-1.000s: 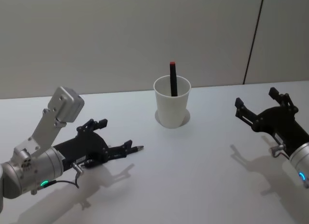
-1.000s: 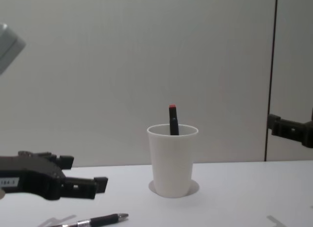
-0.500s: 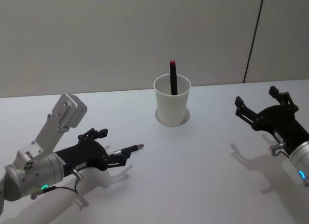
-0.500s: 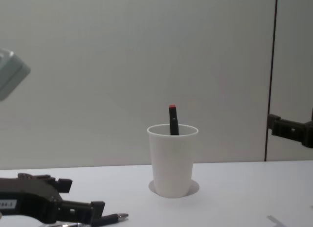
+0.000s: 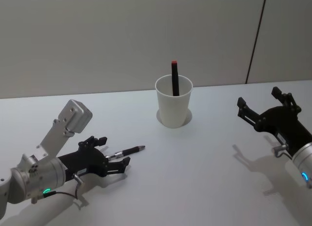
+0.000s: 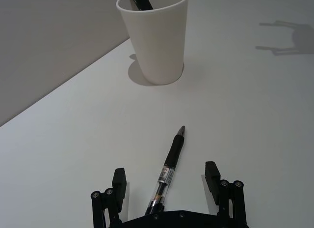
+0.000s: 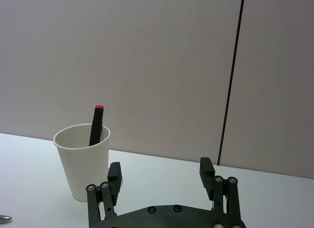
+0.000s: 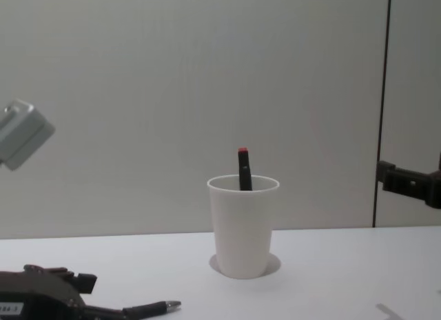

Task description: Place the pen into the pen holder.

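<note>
Pen: lying between left gripper's spread fingers, unclamped. Paper cup, one marker inside: well ahead. Right gripper: spread, idle.

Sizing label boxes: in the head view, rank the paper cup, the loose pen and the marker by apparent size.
Largest: pen holder.
Then pen and marker, exposed parts look alike; left gripper covers the pen's rear.

The head camera looks forward and down on the table, with the left gripper and right gripper low in frame. The chest camera sits low, side-on. Each wrist camera peers out from behind its own gripper, the left one close over the table. All four share the pen holder ahead of both grippers.
</note>
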You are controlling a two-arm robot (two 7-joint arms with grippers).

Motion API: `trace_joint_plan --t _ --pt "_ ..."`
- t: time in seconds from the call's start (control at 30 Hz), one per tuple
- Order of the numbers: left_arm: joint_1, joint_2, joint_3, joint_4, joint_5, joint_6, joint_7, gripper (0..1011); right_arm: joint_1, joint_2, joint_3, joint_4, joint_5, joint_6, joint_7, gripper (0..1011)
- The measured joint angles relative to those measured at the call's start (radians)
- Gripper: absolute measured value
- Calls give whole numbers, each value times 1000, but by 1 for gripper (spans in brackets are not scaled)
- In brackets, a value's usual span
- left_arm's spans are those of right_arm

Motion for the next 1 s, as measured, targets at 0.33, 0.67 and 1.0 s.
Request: trace_joint_plan --t 0.33,0.67,1.0 --pt "-11 -8 4 28 16 14 -3 1001 0 0 0 0 0 0 0 1002" --pt "-19 -10 3 46 15 18 -14 1001 0 0 0 0 0 0 0 1002" --pt "-20 0 -4 55 -3 12 -45 1001 0 0 0 0 0 0 0 1002"
